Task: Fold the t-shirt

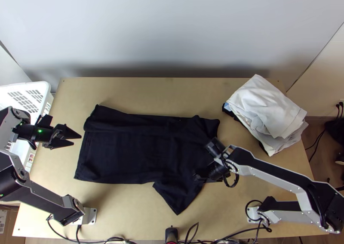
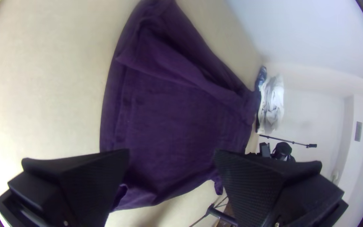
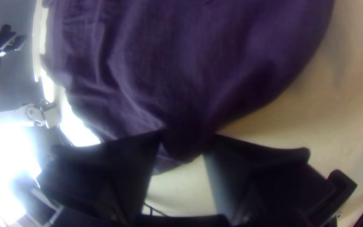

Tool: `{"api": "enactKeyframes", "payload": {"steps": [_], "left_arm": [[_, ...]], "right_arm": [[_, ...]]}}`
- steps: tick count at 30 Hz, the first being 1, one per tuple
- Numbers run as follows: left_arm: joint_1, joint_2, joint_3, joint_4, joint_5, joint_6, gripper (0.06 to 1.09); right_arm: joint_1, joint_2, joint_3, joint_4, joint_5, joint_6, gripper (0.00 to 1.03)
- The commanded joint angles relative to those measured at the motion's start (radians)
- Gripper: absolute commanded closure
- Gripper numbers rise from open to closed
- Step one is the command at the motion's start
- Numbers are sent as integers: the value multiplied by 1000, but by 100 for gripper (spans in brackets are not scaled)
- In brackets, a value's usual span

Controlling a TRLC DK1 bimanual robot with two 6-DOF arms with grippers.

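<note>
Left gripper (image 1: 77,140): spread, nothing between its fingers, poised just off the left end of the t-shirt (image 1: 124,155). Right gripper (image 3: 186,134): pinching a gathered bit of dark cloth at the shirt's near right part; creases run in toward its tips.

Shirt lies on the table (image 1: 129,218) between the two grippers, mostly spread. A band along its far side, ahead of both grippers, looks turned over onto the body, rumpled rather than crisp. A loose pointed flap (image 1: 175,199), perhaps a sleeve, sticks out toward the near edge, close to the right gripper on its left-hand side.

Step in hand, as judged: the near side being taken up for a lengthwise fold, far side apparently folded in already. Next move calls for the left gripper to take the near corner at its own end, then both to lift level and carry that side across toward the far band. Risk: the flap trails or doubles under if only one end moves.

Count: two grippers, one shirt, one stack of cloths (image 1: 266,108) beyond and right of the right gripper, one white basket (image 1: 32,89) behind the left gripper. Pieces in the stack: cannot be counted.
</note>
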Motion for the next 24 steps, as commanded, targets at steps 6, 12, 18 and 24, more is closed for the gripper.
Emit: {"api": "enactKeyframes", "payload": {"steps": [6, 12, 18, 24], "left_arm": [[168, -12, -153, 27, -176, 6, 11], [197, -70, -262, 24, -383, 24, 12], [61, -118, -394, 103, -383, 63, 12], [-96, -167, -471, 123, -335, 58, 13]], "right_arm": [[10, -125, -67, 117, 98, -43, 100], [13, -129, -70, 117, 103, -41, 100], [19, -114, -53, 119, 109, -40, 100], [22, -126, -54, 117, 124, -38, 100]]}}
